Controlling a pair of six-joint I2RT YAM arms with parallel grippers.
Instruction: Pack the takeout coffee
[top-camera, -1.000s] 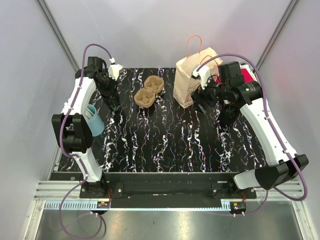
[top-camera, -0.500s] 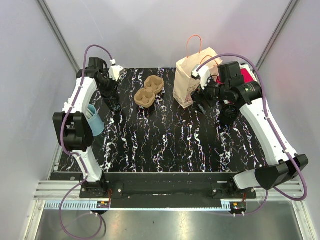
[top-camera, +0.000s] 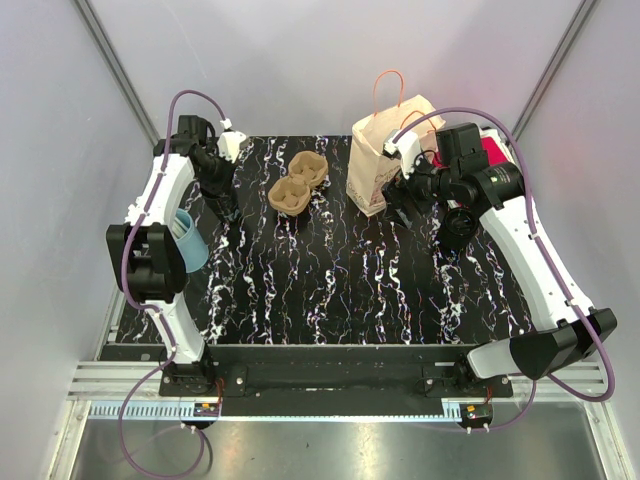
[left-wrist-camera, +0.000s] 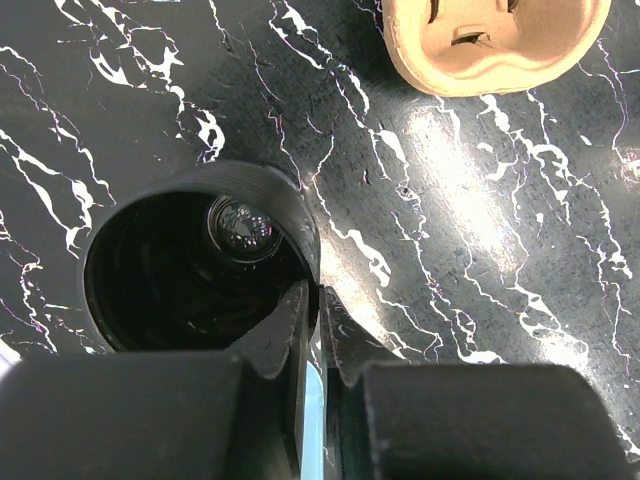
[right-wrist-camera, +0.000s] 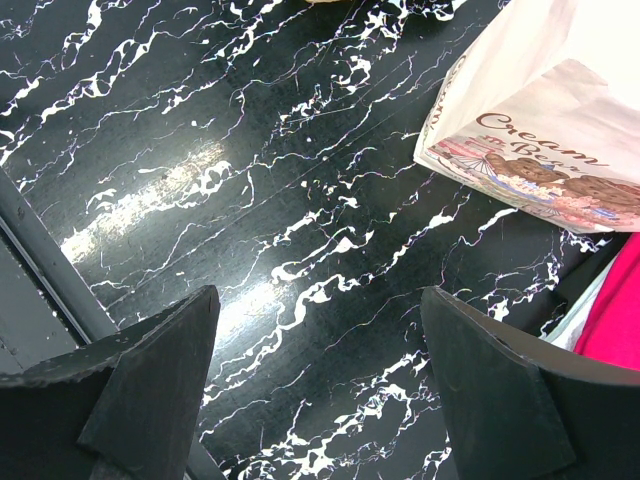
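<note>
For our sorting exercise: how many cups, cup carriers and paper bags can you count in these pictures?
Cups: 3, the two black cups and the blue cup
Cup carrier: 1
Paper bag: 1
Total: 5

I am looking over a black desk (top-camera: 330, 290) whose white marble veins are catching bright glare, and plain grey walls (top-camera: 300, 60) are closing it in at the back and on both sides. Something bright pink (top-camera: 493, 152) is lying at the desk's far right corner, while a light blue thing (top-camera: 193, 248) is sitting at the left edge. I cannot tell what the pink one is.
</note>
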